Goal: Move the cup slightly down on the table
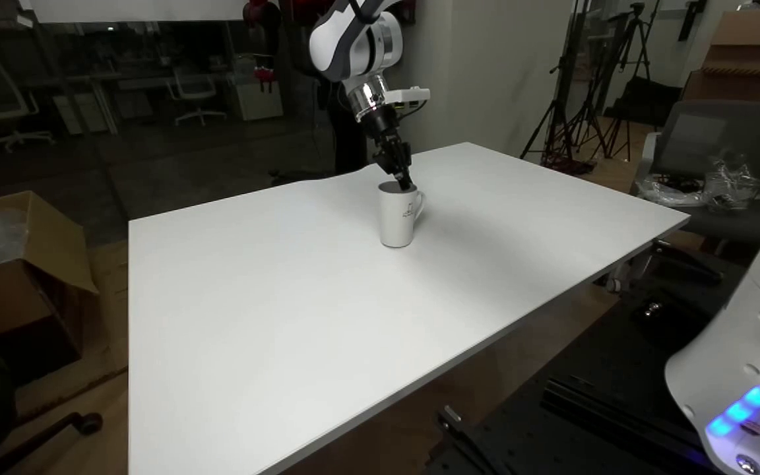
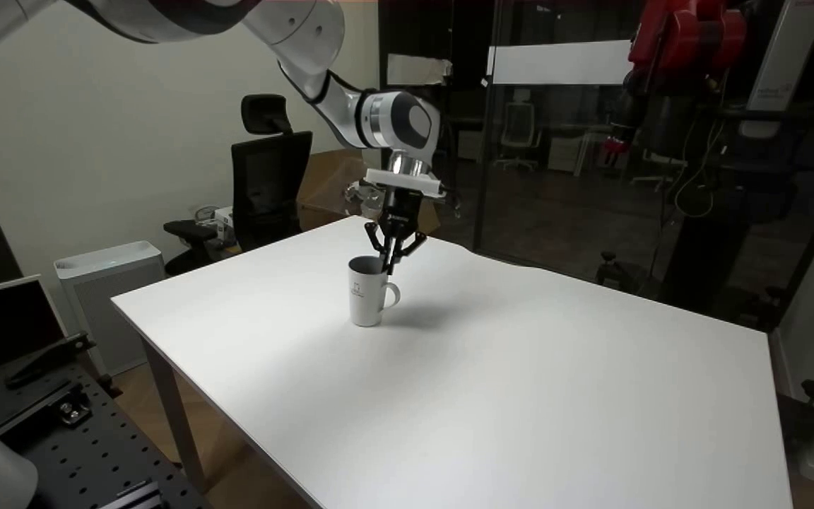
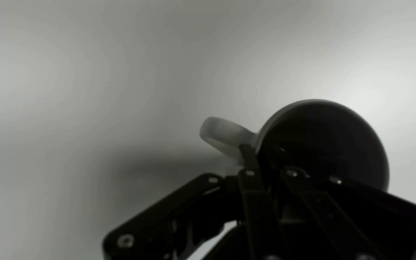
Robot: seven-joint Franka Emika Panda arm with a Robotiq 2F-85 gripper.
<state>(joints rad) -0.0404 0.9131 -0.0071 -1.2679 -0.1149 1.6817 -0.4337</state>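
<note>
The cup (image 1: 394,221) is a white mug with a dark inside and a small print. It stands upright on the white table (image 1: 274,297) and shows in both exterior views (image 2: 363,300). My gripper (image 1: 407,185) points down at the cup's rim on the handle side, as an exterior view (image 2: 388,267) also shows. In the wrist view the gripper (image 3: 260,148) has its fingers close together, one inside the cup and one outside by the handle (image 3: 226,131), with the rim between them. The inner fingertip is dark and hard to make out against the cup's inside.
An open cardboard box (image 1: 30,277) stands on the floor beside the table. A black office chair (image 2: 273,177) and a white box-shaped unit (image 2: 114,304) stand by the table. The robot's base (image 1: 749,369) is on a black perforated bench (image 2: 89,452) along one table edge.
</note>
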